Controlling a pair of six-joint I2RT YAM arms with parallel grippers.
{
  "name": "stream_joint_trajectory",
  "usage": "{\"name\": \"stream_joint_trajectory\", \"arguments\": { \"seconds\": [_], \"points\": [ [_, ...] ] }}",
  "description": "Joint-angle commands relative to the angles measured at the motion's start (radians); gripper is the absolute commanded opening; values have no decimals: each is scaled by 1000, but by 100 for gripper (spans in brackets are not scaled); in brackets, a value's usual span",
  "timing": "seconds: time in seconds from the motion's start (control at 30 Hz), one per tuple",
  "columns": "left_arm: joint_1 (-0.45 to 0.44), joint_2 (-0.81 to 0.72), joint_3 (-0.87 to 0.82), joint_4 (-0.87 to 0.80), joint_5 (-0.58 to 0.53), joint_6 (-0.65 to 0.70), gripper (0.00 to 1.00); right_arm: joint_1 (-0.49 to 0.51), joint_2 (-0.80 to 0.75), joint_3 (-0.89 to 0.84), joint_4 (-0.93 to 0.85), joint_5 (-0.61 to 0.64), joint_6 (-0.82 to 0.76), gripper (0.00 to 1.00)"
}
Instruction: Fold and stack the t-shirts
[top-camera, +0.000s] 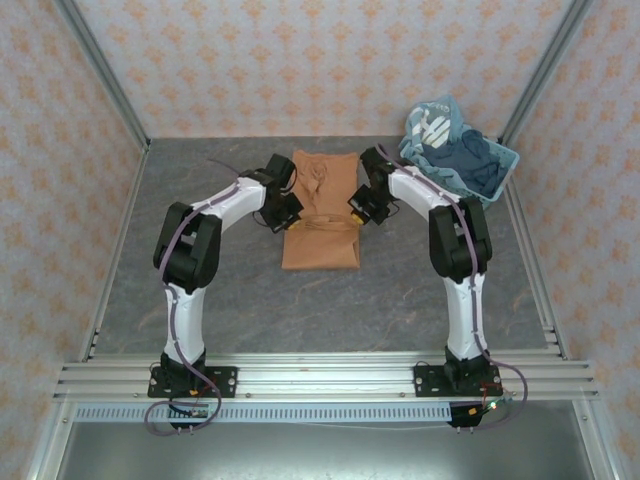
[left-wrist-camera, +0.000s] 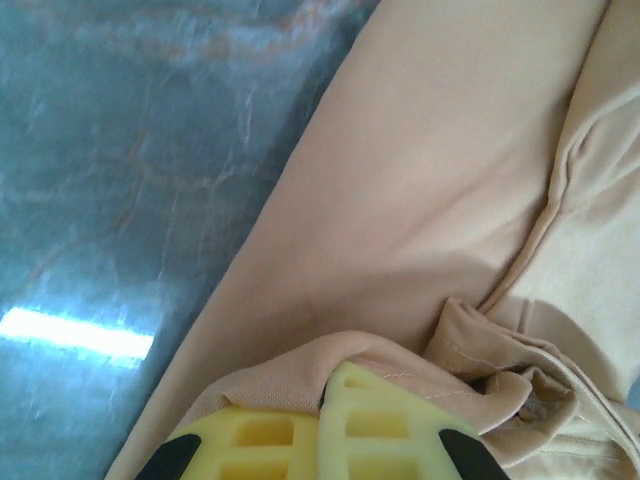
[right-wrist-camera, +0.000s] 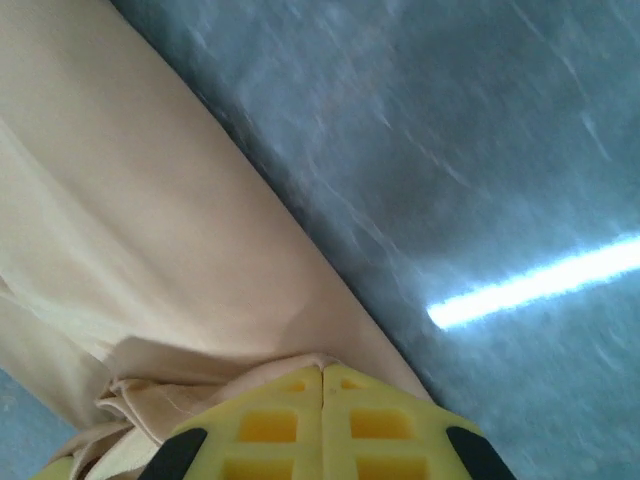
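Observation:
An orange-brown t-shirt (top-camera: 322, 250) lies as a long narrow strip in the middle of the grey table, running from the back towards me. My left gripper (top-camera: 289, 215) is at the strip's left edge, about halfway along. In the left wrist view the left gripper (left-wrist-camera: 330, 385) is shut, with a bunched fold of the t-shirt (left-wrist-camera: 430, 180) pinched between its yellow fingers. My right gripper (top-camera: 359, 210) mirrors it at the right edge. The right gripper (right-wrist-camera: 322, 372) is shut on a fold of the t-shirt (right-wrist-camera: 130, 220).
A light blue lattice basket (top-camera: 507, 160) stands at the back right corner, heaped with blue clothes (top-camera: 468, 160), close behind the right arm. Bare grey table (top-camera: 300, 310) stretches between the strip and the arm bases. Patterned walls close in three sides.

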Motion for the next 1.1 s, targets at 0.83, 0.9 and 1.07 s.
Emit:
{"name": "stream_joint_trajectory", "arguments": {
  "seconds": [0.83, 0.9, 1.07],
  "points": [
    [29, -474, -594, 214, 143, -137, 48, 124, -471, -520, 186, 51, -74, 58],
    [13, -473, -644, 255, 160, -169, 46, 137, -468, -555, 206, 40, -65, 58],
    [-5, -425, -694, 369, 176, -231, 49, 139, -424, -590, 252, 11, -65, 58]
  ]
}}
